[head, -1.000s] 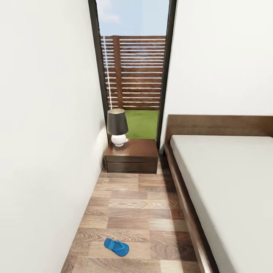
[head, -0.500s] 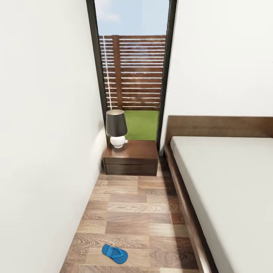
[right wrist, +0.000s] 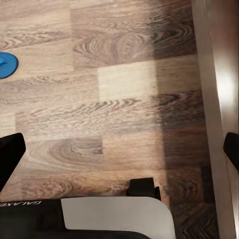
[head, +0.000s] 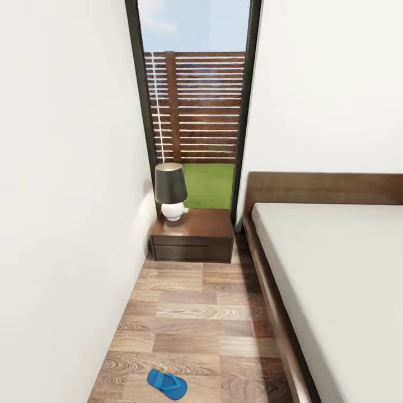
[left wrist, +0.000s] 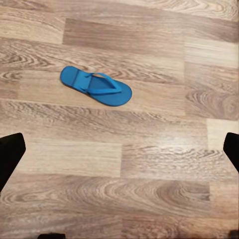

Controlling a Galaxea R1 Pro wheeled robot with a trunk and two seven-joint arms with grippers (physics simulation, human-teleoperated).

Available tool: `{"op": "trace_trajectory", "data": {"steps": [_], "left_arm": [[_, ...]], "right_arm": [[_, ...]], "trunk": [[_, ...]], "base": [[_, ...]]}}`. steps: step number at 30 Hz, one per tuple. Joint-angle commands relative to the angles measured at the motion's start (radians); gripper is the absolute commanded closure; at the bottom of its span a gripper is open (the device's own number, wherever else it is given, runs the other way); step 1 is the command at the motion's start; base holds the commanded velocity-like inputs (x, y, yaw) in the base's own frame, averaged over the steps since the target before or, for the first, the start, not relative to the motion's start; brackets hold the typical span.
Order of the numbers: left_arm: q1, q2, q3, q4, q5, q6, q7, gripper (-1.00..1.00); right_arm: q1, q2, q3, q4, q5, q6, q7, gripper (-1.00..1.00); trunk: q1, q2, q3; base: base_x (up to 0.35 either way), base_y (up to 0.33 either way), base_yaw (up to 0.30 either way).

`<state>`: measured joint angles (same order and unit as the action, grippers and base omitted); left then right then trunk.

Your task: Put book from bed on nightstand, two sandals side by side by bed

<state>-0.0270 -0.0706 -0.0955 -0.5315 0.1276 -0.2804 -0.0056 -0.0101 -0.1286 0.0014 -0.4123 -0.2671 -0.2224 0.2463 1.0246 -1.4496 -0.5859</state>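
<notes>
A: Where is the task's footwear seen?

B: One blue sandal (head: 166, 383) is seen lying flat on the wood floor (head: 196, 313) at the lower edge of the head view, left of centre. In the left wrist view it is shown in the upper half, apart from the left gripper (left wrist: 119, 149), whose dark fingertips (left wrist: 10, 154) are set wide apart at the two side edges, nothing between them. A sliver of blue is also caught at the left edge of the right wrist view. The right gripper (right wrist: 119, 149) is likewise spread, with bare planks between its tips.

A: What could go wrong?

B: The sole is thin and flat on the boards, so it could be pushed along rather than lifted if the fingers are brought down off-centre. The second sandal and the book cannot be placed from these pictures.

A: And room for moving?

B: A narrow aisle is offered, bounded by the white wall (head: 61, 224) at left and the bed (head: 336, 280) frame at right, closed at the far end by the nightstand (head: 193, 235) carrying a lamp (head: 170, 190). The bed rail could be clipped by a wide swing.
</notes>
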Motion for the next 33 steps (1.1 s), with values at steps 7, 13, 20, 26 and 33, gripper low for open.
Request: {"op": "trace_trajectory", "data": {"steps": [7,13,20,26,33], "left_arm": [[-0.001,0.001,-0.004,0.001,0.01,-0.003,-0.001,-1.0],[-0.001,0.001,-0.004,0.001,0.01,-0.003,-0.001,-1.0],[-0.001,0.0,-0.004,0.001,0.01,-0.003,-0.001,-1.0],[-0.001,0.001,-0.001,-0.007,0.014,-0.002,-0.001,-1.0],[-0.002,-0.007,0.001,-0.199,0.095,0.045,0.02,-1.0]], "right_arm": [[-0.001,0.0,0.0,0.001,-0.011,-0.002,0.008,-1.0],[-0.001,0.0,0.0,0.001,-0.011,-0.002,0.007,-1.0],[-0.001,0.0,0.0,0.001,-0.011,-0.002,0.007,-1.0],[-0.001,-0.001,0.0,0.001,-0.011,-0.003,0.009,-1.0],[-0.001,-0.002,0.0,0.001,-0.011,-0.002,0.01,-1.0]], "trunk": [[0.0,0.0,-0.001],[0.0,0.0,-0.001],[0.0,0.0,-0.001],[0.0,0.0,-0.001],[0.0,0.0,-0.001]], "base": [[0.183,0.0,0.0],[0.088,0.0,0.0],[0.05,0.0,0.0],[0.003,0.0,0.0],[0.0,0.0,0.0]]}}
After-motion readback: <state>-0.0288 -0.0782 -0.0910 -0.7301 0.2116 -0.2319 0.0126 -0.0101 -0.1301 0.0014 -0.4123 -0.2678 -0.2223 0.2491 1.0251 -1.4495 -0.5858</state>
